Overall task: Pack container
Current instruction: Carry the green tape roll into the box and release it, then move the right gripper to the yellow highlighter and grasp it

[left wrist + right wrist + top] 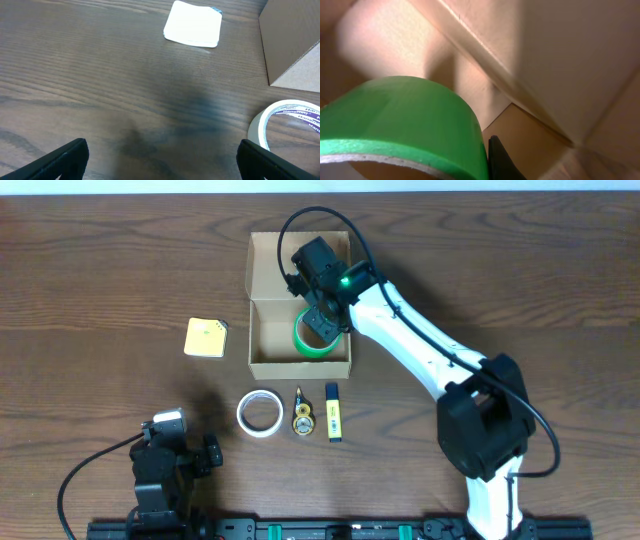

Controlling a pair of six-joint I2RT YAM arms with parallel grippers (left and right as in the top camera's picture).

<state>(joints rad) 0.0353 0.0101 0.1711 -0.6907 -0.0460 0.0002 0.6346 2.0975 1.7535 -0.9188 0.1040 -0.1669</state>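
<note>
While the left pincer (162, 154) rests spread at 7 o'clock, the right pincer (322, 323) pinches green tape (405, 112) inside the box (270, 330).

Found right half of container (258, 330) blocked by right hand (322, 318) and green tape roll (400, 115); left half bare. Close against cardboard walls in right wrist view, clearance apparently slight. Found open worktop (100, 75) ahead of left hand (160, 155); white tape roll (285, 122) at right front, yellow pad (194, 24) farther ahead.
</note>
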